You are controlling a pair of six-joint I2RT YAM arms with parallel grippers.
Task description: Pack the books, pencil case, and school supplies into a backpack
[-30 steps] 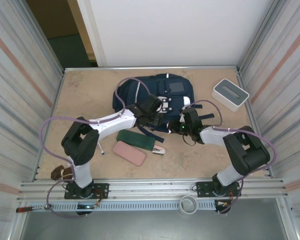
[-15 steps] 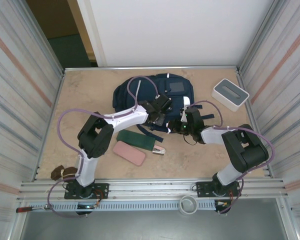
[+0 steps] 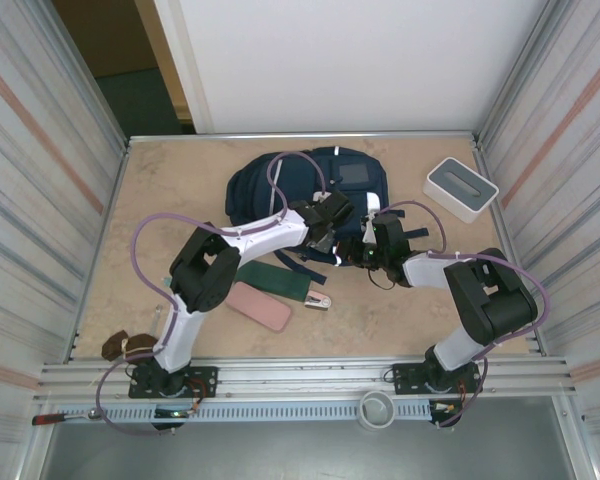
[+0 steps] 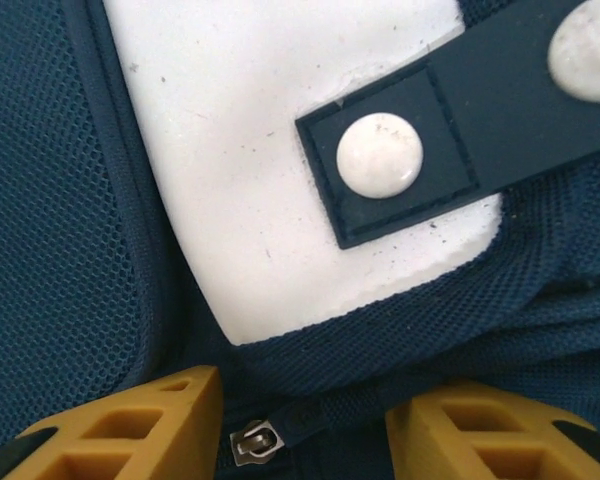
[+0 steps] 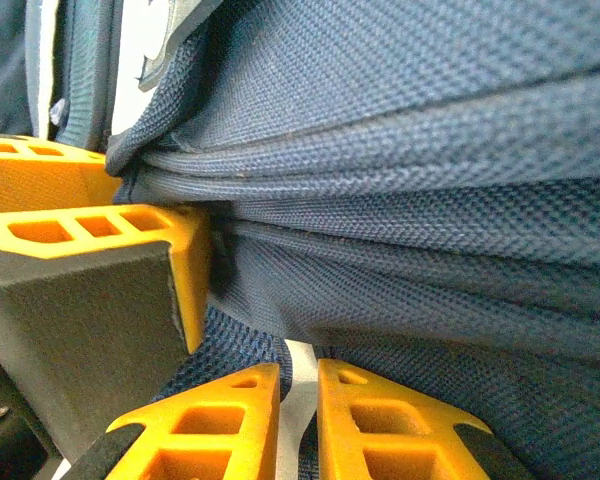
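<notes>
Since a second ago the left arm has stretched further across the backpack (image 3: 270, 180), and the left gripper (image 4: 300, 425) has narrowed. It is now part-way open. Its two fingers stand either side of the small metal zip pull (image 4: 255, 441), and neither finger presses on it. The right gripper (image 5: 298, 405) is almost closed. It seems to pinch a thin fold of fabric on the backpack's near side.

The backpack lies flat toward the far edge of the worktop (image 3: 170, 200), about midway along it. The stapler (image 3: 321, 300) waits nearer the front edge.

The bag looks soft and floppy, so its cloth would bunch and drag rather than stay put. Holding a fold taut while the other hand draws the pull seems sensible. The pull is small and smooth and could slip from the fingers. It should be taken squarely across its flat faces.
</notes>
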